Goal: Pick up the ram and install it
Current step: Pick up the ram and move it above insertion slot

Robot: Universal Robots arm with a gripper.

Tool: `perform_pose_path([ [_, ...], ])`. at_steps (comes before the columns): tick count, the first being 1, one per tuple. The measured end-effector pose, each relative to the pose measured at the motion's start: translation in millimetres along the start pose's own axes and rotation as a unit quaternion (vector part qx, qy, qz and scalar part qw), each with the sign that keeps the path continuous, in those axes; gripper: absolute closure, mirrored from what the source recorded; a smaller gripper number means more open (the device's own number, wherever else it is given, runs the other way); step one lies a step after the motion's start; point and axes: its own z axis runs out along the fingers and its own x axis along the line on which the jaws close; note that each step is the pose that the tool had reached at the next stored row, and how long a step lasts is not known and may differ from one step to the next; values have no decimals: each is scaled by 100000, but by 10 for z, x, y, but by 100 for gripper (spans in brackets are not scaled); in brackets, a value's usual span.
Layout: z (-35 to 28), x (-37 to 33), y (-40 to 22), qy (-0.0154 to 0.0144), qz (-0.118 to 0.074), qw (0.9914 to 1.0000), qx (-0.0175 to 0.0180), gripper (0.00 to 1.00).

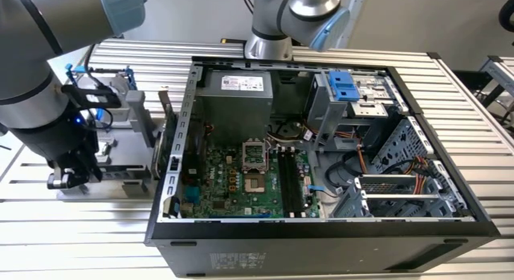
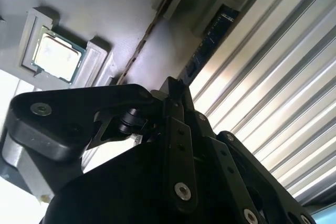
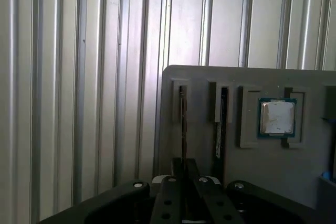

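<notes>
Exterior view
Table: a ribbed metal table (image 1: 473, 111) carries everything.
Computer: an open black case (image 1: 321, 232) lies on its side, with the green board (image 1: 233, 177) facing up and two long black sockets (image 1: 293, 183) beside the middle of the board.
Arm: its base (image 1: 269, 48) is out of view, and its dark wrist hangs on the exterior view's left.
Gripper: the gripper (image 1: 64, 177) points down, low over a grey holder (image 1: 132, 185) that sits on the table just outside the case wall.

First wrist view
Holder: the grey holder (image 3: 210, 77) has narrow upright slots and a square pocket.
Ram: one ram (image 3: 221, 124) stands on edge in a slot, seen as a thin dark green strip, between an adjacent slot (image 3: 182, 124) and the pocket.
Chip: a square silver chip (image 3: 277, 117) lies flat in the pocket.
Gripper: the gripper (image 3: 184, 163) has its two black fingers closed on another ram. It lines up with the adjacent slot, just beside the first ram.

Second wrist view
Gripper: the gripper (image 2: 174, 90) again shows its fingers closed on a ram.
Ram: the ram (image 2: 210, 38) in the gripper is at the holder's edge, next to the ribbed table (image 2: 273, 87).
Chip: the silver chip (image 2: 55, 56) rests in its pocket, well apart from the ram.
</notes>
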Motion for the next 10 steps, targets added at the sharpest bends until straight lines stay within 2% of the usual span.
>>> perform_pose_path([
  [10,-133,-6,-1,-1,-2,100000,1,100],
])
